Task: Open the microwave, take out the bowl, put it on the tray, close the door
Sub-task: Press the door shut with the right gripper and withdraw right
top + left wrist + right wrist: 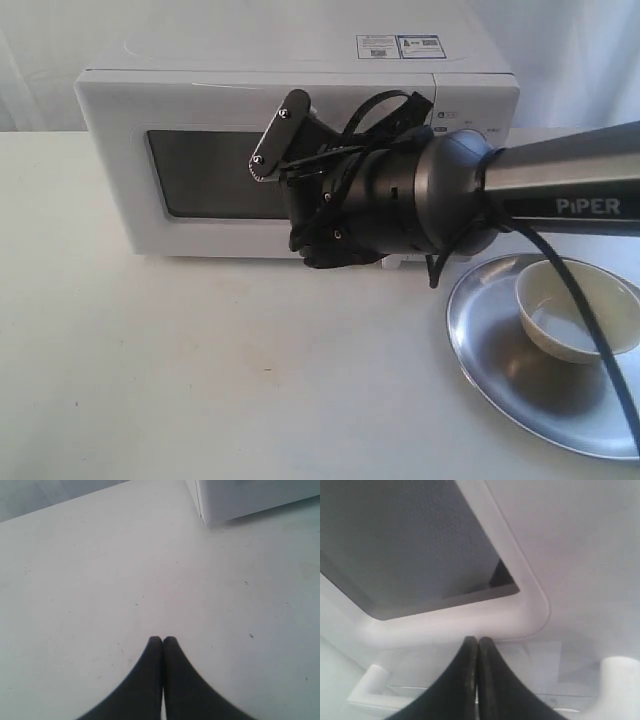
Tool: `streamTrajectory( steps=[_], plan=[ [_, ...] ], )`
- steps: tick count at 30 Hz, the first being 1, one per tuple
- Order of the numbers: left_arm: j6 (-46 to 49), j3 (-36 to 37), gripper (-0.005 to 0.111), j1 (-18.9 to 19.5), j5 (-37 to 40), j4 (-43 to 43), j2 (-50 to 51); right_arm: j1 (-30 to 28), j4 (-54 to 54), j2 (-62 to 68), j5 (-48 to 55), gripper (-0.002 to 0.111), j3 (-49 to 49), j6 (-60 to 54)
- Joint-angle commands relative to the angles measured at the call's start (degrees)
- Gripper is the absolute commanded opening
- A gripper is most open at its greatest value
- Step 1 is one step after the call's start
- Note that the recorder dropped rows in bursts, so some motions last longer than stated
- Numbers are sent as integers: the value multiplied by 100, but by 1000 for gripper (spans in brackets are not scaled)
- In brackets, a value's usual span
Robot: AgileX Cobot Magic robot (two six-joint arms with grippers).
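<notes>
The white microwave stands at the back of the table, and its door with the dark window looks flush with the body. The cream-white bowl sits upright on the silver tray at the front right. My right arm reaches across the door front and hides the dials. In the right wrist view my right gripper is shut on nothing, its tips close against the door beside the window's frame, just by the white bar handle. My left gripper is shut and empty above bare table.
A lower corner of the microwave shows in the left wrist view, well away from the left fingers. The white table stretches in front of the oven. A pale curtain hangs behind. The tray's rim runs off the exterior view's right edge.
</notes>
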Motion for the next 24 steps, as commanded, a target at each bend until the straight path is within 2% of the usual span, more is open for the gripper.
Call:
streamTrajectory(
  steps=[1,3,7,11,14,16,20,22,24],
  plan=[
    [-10,12,0,-23,0,-20,-19,-209,-457,-27,-33,0,3,195],
    [-10,12,0,-23,0,-20,-19,14,-9,-64,-471,0,101,80],
    [-10,12,0,-23,0,-20,-19,300,-59,-307,-921,0,480,53],
    [-10,12,0,-23,0,-20,-19,523,-72,-1177,-1019,0,1057,357],
    [-10,12,0,-23,0,-20,-19,518,-72,-1903,-1459,0,1580,759],
    [-10,12,0,-23,0,-20,-19,518,-373,-2422,-1639,0,2009,1465],
    [-10,12,0,-23,0,-20,-19,518,-2000,-3510,-1540,0,3164,3863],
    [-10,12,0,-23,0,-20,-19,518,-2219,-3937,-1209,0,3788,5101],
    [-10,12,0,-23,0,-20,-19,518,-2219,-4413,-436,0,4540,5695]
  ],
)
